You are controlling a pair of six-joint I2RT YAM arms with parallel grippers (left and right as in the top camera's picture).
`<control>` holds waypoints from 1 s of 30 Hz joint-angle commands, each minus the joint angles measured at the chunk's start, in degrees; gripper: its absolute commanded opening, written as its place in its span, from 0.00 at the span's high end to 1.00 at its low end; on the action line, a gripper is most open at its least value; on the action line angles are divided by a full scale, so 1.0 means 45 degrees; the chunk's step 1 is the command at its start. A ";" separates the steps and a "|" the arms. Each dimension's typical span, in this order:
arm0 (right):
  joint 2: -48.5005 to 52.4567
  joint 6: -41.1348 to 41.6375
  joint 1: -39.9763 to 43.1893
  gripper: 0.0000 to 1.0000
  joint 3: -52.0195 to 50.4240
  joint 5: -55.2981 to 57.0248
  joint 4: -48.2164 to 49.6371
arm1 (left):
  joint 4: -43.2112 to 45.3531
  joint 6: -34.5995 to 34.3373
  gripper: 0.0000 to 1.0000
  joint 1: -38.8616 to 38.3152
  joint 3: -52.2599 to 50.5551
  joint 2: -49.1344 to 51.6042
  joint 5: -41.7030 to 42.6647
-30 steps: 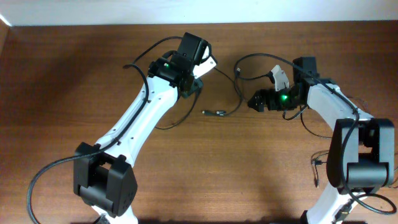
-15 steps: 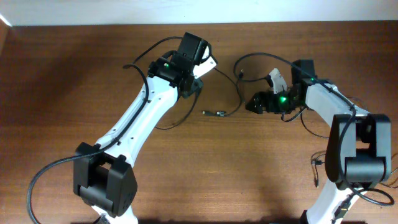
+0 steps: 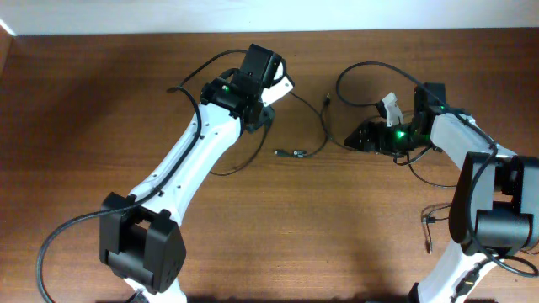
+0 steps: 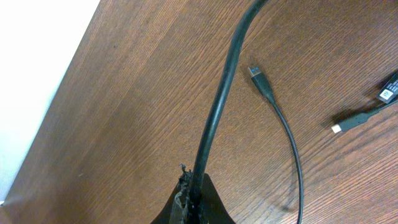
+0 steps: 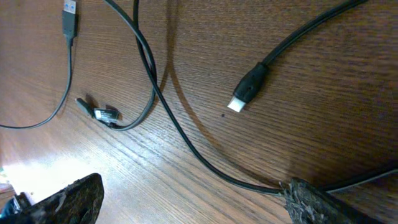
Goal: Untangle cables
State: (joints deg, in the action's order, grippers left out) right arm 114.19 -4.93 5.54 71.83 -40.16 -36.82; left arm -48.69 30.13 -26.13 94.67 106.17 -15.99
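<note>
Left end effector (image 4: 191, 194) clenched on cable (image 4: 217, 106), right end effector (image 3: 358, 137) released; label (image 4: 388, 92) unreadable.

On the surface (image 3: 84, 126), the cables (image 3: 323, 126) lie at the middle, with the left tool (image 3: 266, 116) on their left and the right tool (image 3: 358, 137) on their right. One plug (image 3: 290, 153) lies between the tools, nearer than both.
</note>
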 commanded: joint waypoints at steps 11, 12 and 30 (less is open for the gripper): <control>0.0151 -0.0136 -0.0073 0.06 -0.0097 0.0758 -0.0335 | -0.0015 -0.0214 1.00 -0.0005 0.0068 -0.0505 0.0170; 0.0146 -0.0131 -0.0073 0.06 -0.0097 0.0758 -0.0340 | -0.0015 -0.0214 1.00 -0.0005 0.0068 -0.0505 0.0170; 0.0151 -0.0131 -0.0073 0.06 -0.0097 0.0758 -0.0296 | -0.0534 -0.0214 1.00 -0.0005 0.0068 -0.3653 -0.0165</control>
State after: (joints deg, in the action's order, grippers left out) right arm 114.19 -4.91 5.54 71.83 -38.81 -38.13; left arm -50.94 30.13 -26.13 94.67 93.76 -16.10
